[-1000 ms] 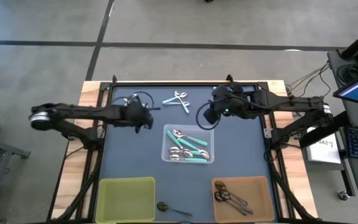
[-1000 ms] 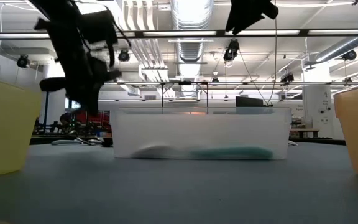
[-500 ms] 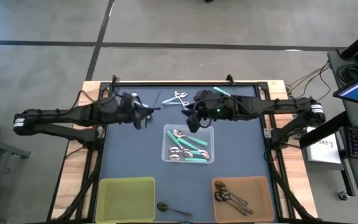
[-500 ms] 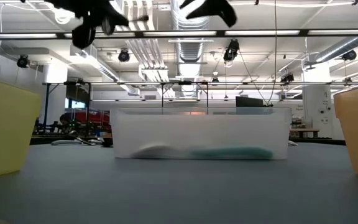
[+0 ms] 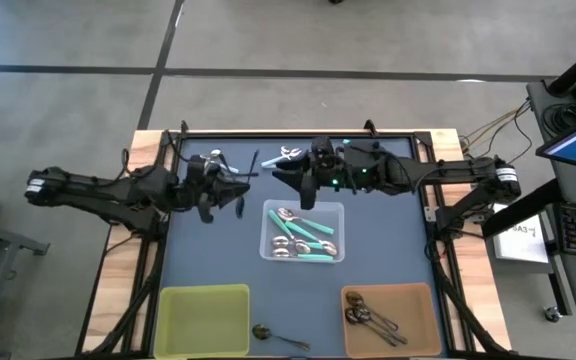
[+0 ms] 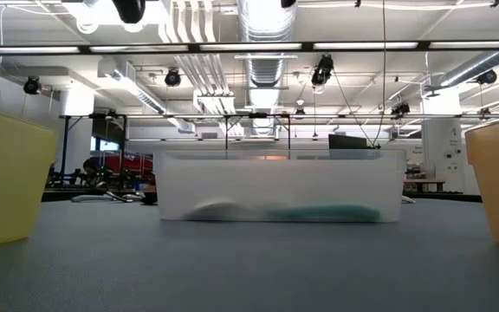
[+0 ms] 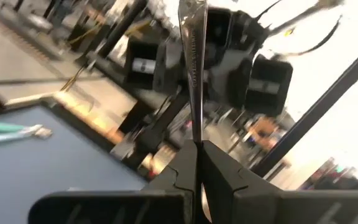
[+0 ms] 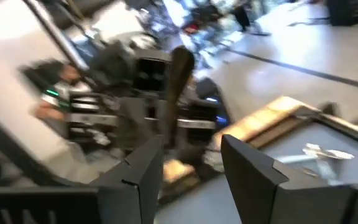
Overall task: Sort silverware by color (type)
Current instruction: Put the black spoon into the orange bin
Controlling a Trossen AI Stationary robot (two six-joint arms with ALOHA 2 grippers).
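My left gripper (image 7: 196, 149) hovers high over the far left part of the table (image 5: 208, 250) and is shut on an all-metal spoon (image 7: 191, 74). My right gripper (image 8: 191, 155) is open in the air just right of it (image 5: 288, 178), above the clear bin's far edge, touching nothing. The clear bin (image 5: 303, 232) holds several teal-handled spoons (image 5: 313, 240). Pale-handled spoons (image 5: 286, 157) lie on the table near its far edge. One dark spoon (image 5: 268, 333) lies by the near edge. The brown bin (image 5: 390, 318) holds metal spoons. My left gripper pinches the metal spoon's handle (image 7: 195, 127) between its two shut fingers. The spoon lies crosswise to the fingers and sticks out on both sides of their tips, lifted clear of the table. The bowl end shows on the near side of the fingers.
The yellow bin (image 5: 205, 320) stands at the near left, the brown bin at the near right, and the clear bin (image 6: 280, 186) mid-table. Bare table lies between the bins and to the left of the clear bin. Cables and the table frame run along the far edge.
Both arms have risen, leaving the low view almost entirely. My right gripper has moved toward the table's left, from over the clear bin's far right corner to close beside my left gripper. My left gripper has stayed shut.
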